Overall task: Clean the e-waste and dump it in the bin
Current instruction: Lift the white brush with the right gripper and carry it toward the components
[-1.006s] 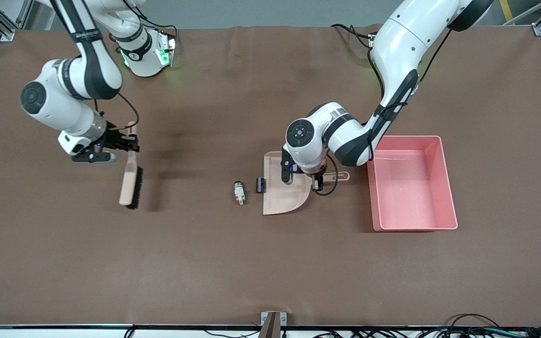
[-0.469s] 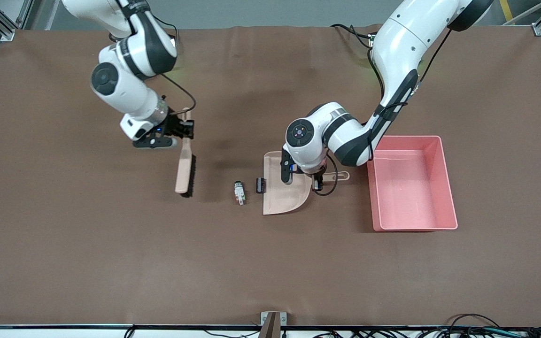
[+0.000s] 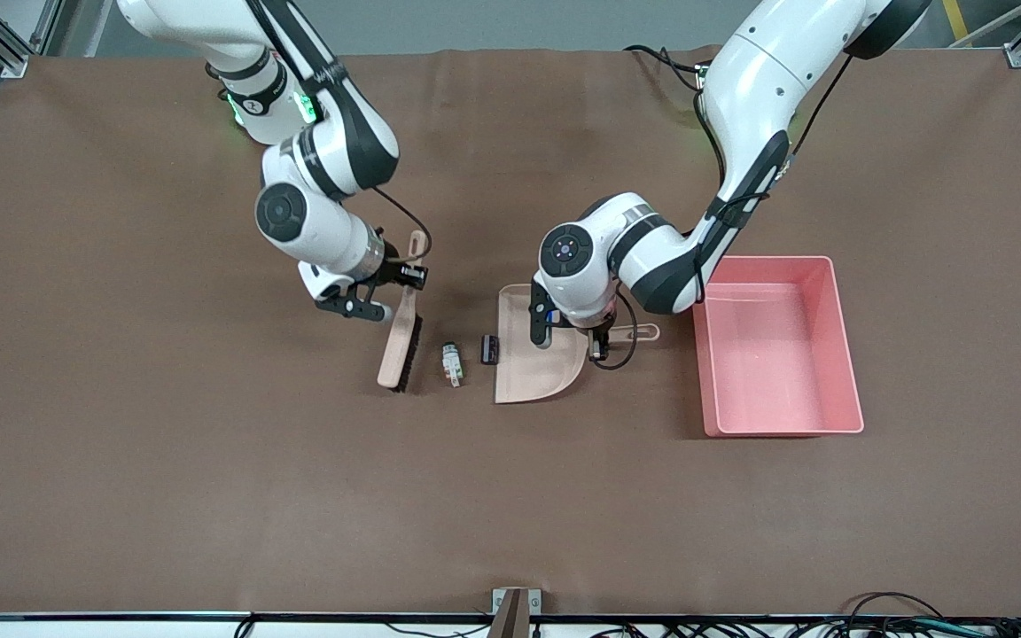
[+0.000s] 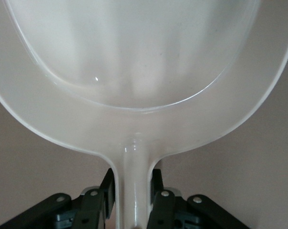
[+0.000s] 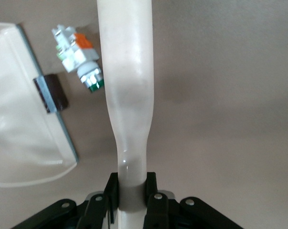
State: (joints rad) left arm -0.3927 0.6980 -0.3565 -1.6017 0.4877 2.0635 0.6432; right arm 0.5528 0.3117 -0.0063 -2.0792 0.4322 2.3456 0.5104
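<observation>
Two e-waste parts lie on the brown mat: a white-grey part with an orange spot [image 3: 451, 363] [image 5: 77, 57] and a small black block [image 3: 490, 349] [image 5: 51, 92] at the beige dustpan's open edge. My left gripper [image 3: 597, 341] [image 4: 132, 183] is shut on the dustpan's handle, holding the dustpan [image 3: 535, 359] [image 4: 134, 67] flat on the mat. My right gripper [image 3: 406, 279] [image 5: 131, 188] is shut on the handle of a beige brush [image 3: 400, 341] [image 5: 127, 95], whose bristles hang above the mat beside the white-grey part, toward the right arm's end. The pink bin [image 3: 776, 346] sits beside the dustpan handle, toward the left arm's end.
The brown mat [image 3: 510, 496] covers the whole table. A small metal bracket [image 3: 515, 607] sits at the table edge nearest the front camera.
My right arm has carried the brush across the mat toward the dustpan, ending beside the white-grey part. The left arm, dustpan and bin have stayed still.
</observation>
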